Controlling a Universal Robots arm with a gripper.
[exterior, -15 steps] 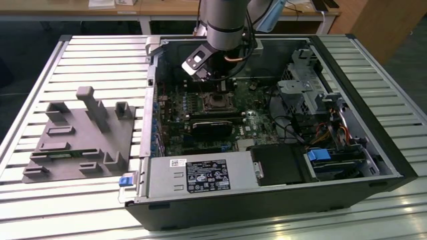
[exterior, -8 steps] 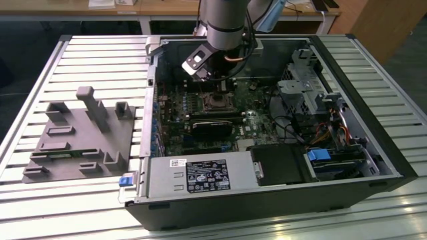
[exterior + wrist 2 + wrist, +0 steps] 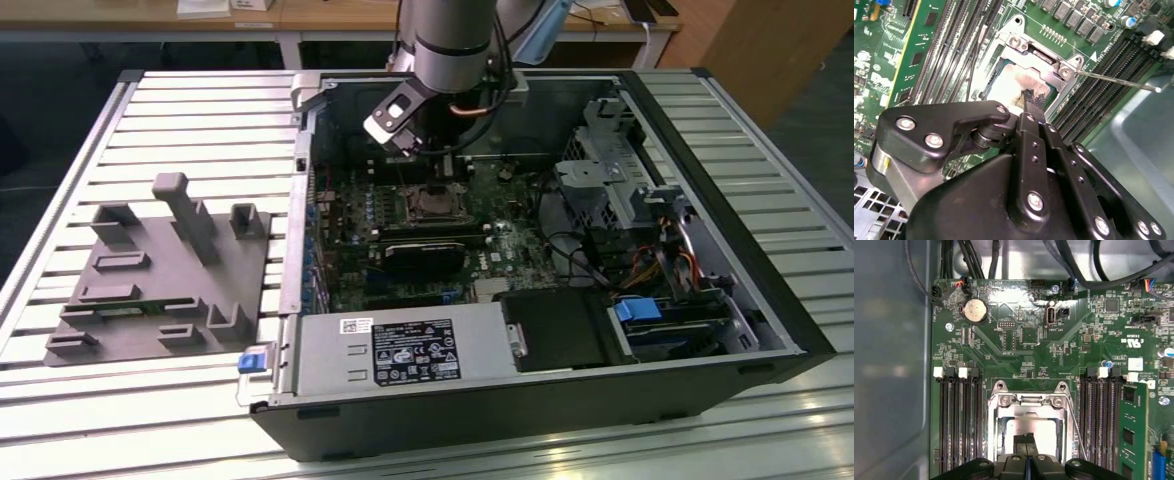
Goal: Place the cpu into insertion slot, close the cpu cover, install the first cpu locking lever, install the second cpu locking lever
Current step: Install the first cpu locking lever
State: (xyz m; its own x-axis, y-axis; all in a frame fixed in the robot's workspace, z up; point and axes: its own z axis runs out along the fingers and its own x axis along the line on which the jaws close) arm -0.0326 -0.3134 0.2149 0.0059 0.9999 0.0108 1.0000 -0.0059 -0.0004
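The insertion slot (image 3: 999, 432) sits on the green motherboard between two banks of memory slots. In the exterior view, the insertion slot (image 3: 434, 203) lies inside the open computer case. The silvery cpu cover (image 3: 1029, 402) lies flat over the slot, and the pale cpu (image 3: 1041, 427) shows through its cut-out. In the second wrist view, the cpu (image 3: 1011, 85) is framed by the cpu cover (image 3: 1054, 67). My gripper (image 3: 1024, 440) hangs just over the cpu, its black fingers (image 3: 1029, 102) together with nothing between them. A thin wire locking lever (image 3: 1119, 81) sticks out from the socket corner.
A grey fixture block (image 3: 160, 265) stands on the slatted table at the exterior view's left. Inside the case (image 3: 747, 230) are a power supply (image 3: 400, 355), drive bays (image 3: 627, 185) and cables. A memory stick (image 3: 1133, 430) stands near the socket.
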